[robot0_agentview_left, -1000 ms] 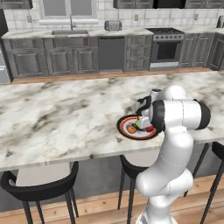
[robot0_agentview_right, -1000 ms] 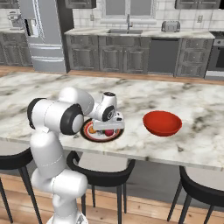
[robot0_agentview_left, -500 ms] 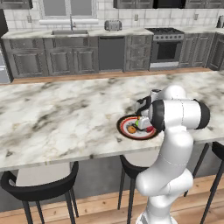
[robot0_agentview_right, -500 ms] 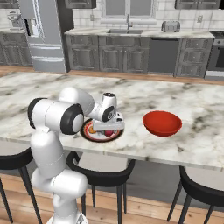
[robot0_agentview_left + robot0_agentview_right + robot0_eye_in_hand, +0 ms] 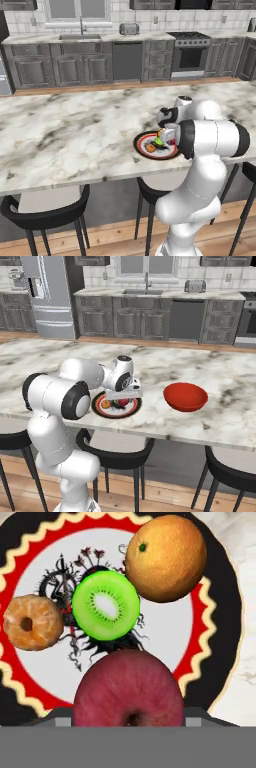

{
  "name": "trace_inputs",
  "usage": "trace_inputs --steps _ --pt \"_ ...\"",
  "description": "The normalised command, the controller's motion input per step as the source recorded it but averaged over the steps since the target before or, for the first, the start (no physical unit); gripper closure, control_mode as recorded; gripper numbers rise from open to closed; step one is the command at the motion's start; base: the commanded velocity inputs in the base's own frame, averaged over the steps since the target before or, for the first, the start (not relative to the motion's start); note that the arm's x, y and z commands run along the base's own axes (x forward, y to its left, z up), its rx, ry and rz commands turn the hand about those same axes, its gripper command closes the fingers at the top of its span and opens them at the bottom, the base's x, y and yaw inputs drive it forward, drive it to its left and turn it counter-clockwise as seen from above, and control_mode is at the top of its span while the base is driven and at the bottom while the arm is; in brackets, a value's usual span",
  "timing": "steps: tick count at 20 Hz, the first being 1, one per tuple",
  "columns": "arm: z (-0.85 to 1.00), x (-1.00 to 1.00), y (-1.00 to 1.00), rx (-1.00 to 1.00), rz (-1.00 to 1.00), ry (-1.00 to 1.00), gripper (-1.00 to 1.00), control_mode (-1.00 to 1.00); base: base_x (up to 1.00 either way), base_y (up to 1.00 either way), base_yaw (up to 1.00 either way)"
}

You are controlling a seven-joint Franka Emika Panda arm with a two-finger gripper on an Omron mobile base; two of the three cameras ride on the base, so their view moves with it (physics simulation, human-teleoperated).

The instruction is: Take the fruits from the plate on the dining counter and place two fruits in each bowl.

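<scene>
Pincer (image 5: 123, 400) hangs low over the plate, its jaws set either side of the red fruit (image 5: 128, 688); the hand view puts that fruit squarely between the fingertips, filling the gap, yet whether the pads truly clench it I cannot tell.

Counter (image 5: 65, 130), the long veined marble slab, runs across both base views, with dark stools (image 5: 47, 212) tucked under its near edge. Beyond it stand grey cabinets (image 5: 60, 70) with a sink, a dishwasher and an oven (image 5: 190, 55), and a steel fridge (image 5: 52, 296) shows in the right base view.

Arm (image 5: 205, 150) rises white from the floor side and bends over the near edge of the slab.

Red bowl (image 5: 185, 396) sits on the marble, well apart from the plate, to the arm's right.

Plate (image 5: 220, 612), black-rimmed with a red ring and a dark pattern on white, lies near the front edge of the slab under the hand.

Four fruits lie on the plate. Orange (image 5: 165, 558) is the biggest beside the red fruit and touches the green one. Green fruit (image 5: 106, 605), a cut kiwi face, sits at the centre, just above the red fruit. Small orange (image 5: 32, 622) lies just beside the kiwi, on the far side from the big one.
</scene>
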Motion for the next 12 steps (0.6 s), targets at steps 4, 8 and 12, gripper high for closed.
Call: trace_inputs --steps 4,8,12 --pt "1.00 -0.02 0.00 0.00 0.00 -0.13 1.00 -1.00 0.00 0.00 0.00" --pt "0.89 0.20 -0.03 0.00 -0.03 -0.05 1.00 -1.00 0.00 0.00 0.00" --pt "0.32 0.69 -0.49 0.00 -0.17 0.00 1.00 -1.00 0.00 0.00 0.00"
